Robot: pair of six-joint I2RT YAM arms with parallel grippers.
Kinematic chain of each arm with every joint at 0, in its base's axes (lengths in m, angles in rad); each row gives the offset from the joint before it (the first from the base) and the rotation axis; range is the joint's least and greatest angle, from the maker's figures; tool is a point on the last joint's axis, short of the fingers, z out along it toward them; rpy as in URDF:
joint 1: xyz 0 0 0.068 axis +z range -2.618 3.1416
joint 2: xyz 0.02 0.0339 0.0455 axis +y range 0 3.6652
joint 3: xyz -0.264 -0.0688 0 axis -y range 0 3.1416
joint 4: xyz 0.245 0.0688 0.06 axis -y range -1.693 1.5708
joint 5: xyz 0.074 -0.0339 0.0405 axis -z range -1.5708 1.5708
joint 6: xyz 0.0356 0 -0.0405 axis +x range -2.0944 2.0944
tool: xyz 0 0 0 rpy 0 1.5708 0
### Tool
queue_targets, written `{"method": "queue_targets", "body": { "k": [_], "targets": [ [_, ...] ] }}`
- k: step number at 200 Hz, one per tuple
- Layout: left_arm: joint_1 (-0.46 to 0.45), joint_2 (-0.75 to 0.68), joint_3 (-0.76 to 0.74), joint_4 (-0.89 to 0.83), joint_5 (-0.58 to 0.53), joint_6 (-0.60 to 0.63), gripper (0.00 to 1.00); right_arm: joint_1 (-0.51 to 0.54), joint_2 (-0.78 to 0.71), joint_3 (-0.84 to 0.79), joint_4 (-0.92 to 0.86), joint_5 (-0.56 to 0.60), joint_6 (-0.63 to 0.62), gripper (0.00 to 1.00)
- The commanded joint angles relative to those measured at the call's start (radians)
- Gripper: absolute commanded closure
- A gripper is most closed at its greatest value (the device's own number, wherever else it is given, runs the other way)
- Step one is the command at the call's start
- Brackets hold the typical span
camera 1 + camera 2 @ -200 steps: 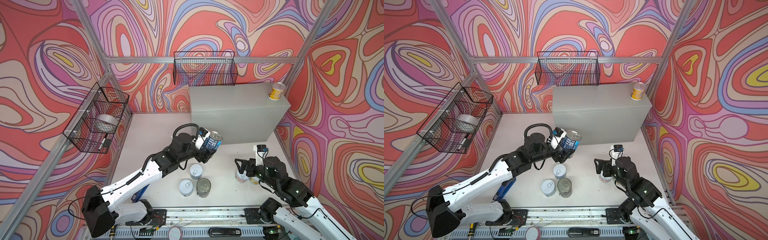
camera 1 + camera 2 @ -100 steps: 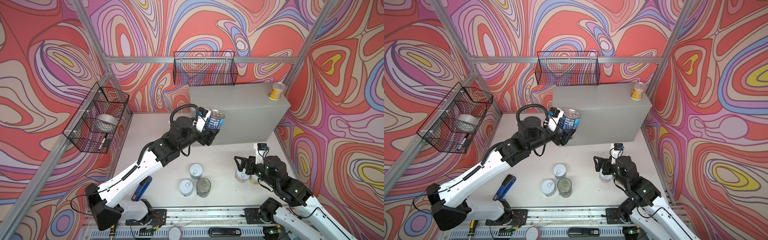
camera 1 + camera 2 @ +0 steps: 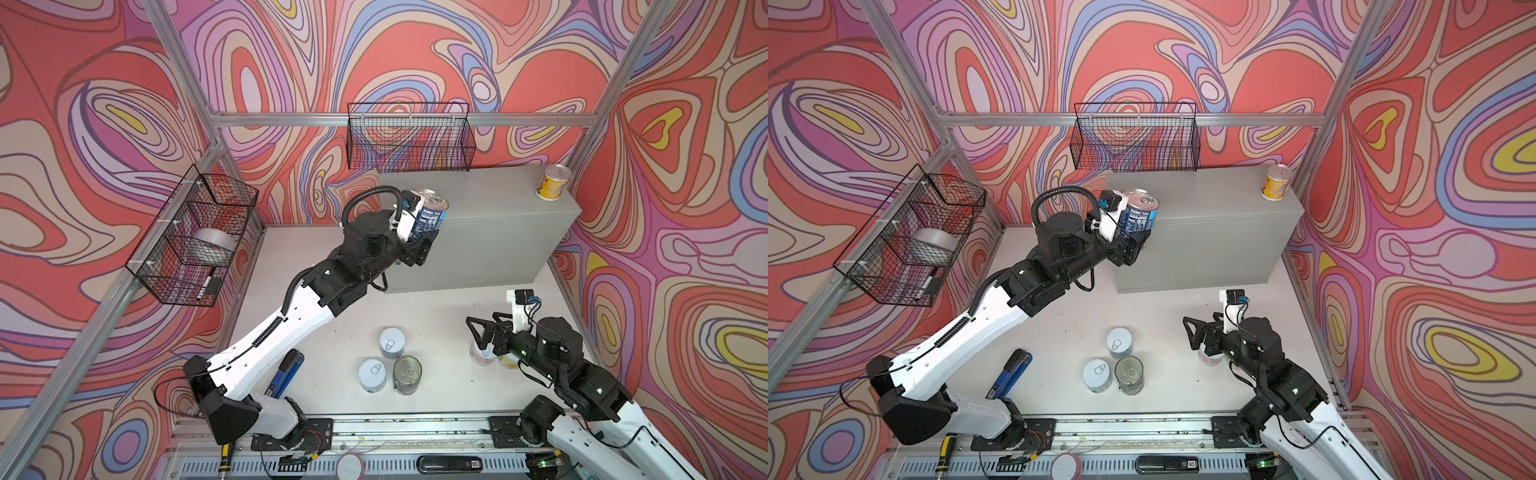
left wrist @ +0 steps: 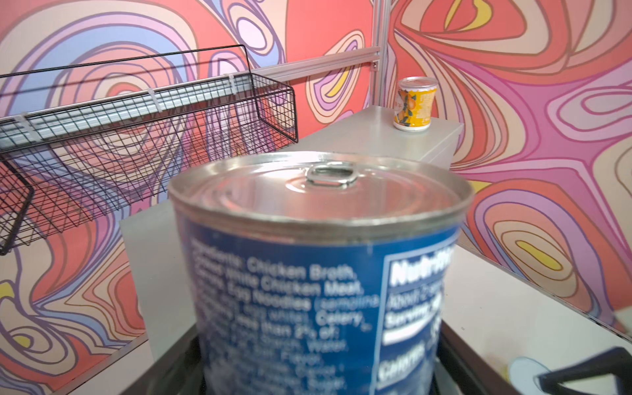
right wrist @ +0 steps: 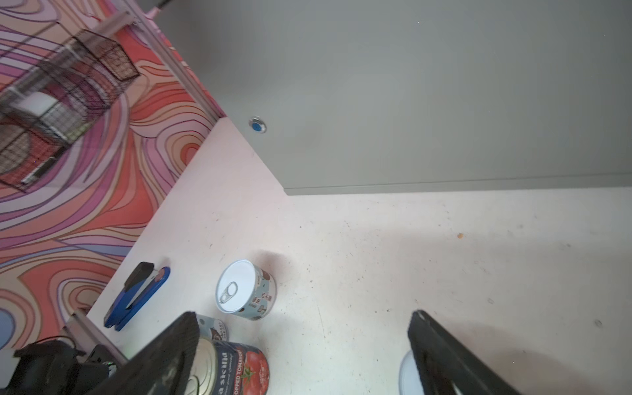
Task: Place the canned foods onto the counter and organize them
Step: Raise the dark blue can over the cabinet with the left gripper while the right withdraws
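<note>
The left gripper [image 3: 423, 235] [image 3: 1133, 237] is clenched on a dark blue can [image 3: 430, 212] [image 3: 1140, 216] [image 4: 321, 273], its fingers pressing the lower wall from 2 sides. The can stands about upright, long axis near vertical, silver pull-tab lid facing up and the nutrition label turned toward the wrist camera. It hangs clear of the floor at the left front edge of the counter [image 3: 498, 199] [image 3: 1217, 199] [image 4: 369, 133]. I cannot tell whether its base is over the top.

1 yellow can [image 3: 552, 189] [image 3: 1276, 188] [image 4: 414, 107] stands upright, lid up, on the counter's far right corner.

On the floor in front, 2 pale blue cans [image 3: 391, 343] [image 3: 1119, 343] [image 5: 244, 290] and [image 3: 375, 375] [image 3: 1097, 375] stand upright beside a tomato can [image 3: 407, 374] [image 3: 1129, 375] [image 5: 232, 372], the 3 close together.

The right gripper [image 3: 473, 332] [image 3: 1190, 332] [image 5: 302, 316] has its fingers spread wide and grasps nothing. It hovers high over the floor, well above a white-pink can [image 3: 482, 356] [image 3: 1209, 357], with 1 more can [image 3: 508, 361] beside that, mostly hidden by the arm.

The side basket [image 3: 166, 274] [image 3: 872, 282] on the left wall holds a silver tape roll [image 3: 212, 251] [image 3: 932, 249] in 1 compartment and a marker [image 3: 207, 286] [image 3: 925, 286] in the lowest. A back basket [image 3: 409, 141] [image 3: 1136, 139] [image 4: 136, 143] hangs above the counter's left end. A blue stapler [image 3: 286, 374] [image 3: 1011, 374] [image 5: 136, 297] lies on the floor near the left arm.
</note>
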Motion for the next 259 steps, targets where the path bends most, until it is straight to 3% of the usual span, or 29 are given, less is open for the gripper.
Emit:
{"method": "queue_targets", "body": {
  "k": [1, 111, 259],
  "targets": [
    [0.038, 0.01, 0.08, 0.177, -0.027, 0.016, 0.64, -0.001, -0.069, -0.016, 0.084, -0.137, -0.05, 0.02],
    [0.126, 0.075, 0.115, 0.275, 0.067, -0.017, 0.65, -0.001, -0.125, -0.029, 0.02, -0.094, -0.075, 0.02],
    [0.2, 0.297, 0.305, 0.328, 0.136, -0.045, 0.65, -0.001, -0.099, -0.034, 0.033, -0.101, -0.093, 0.01]
  ]
}}
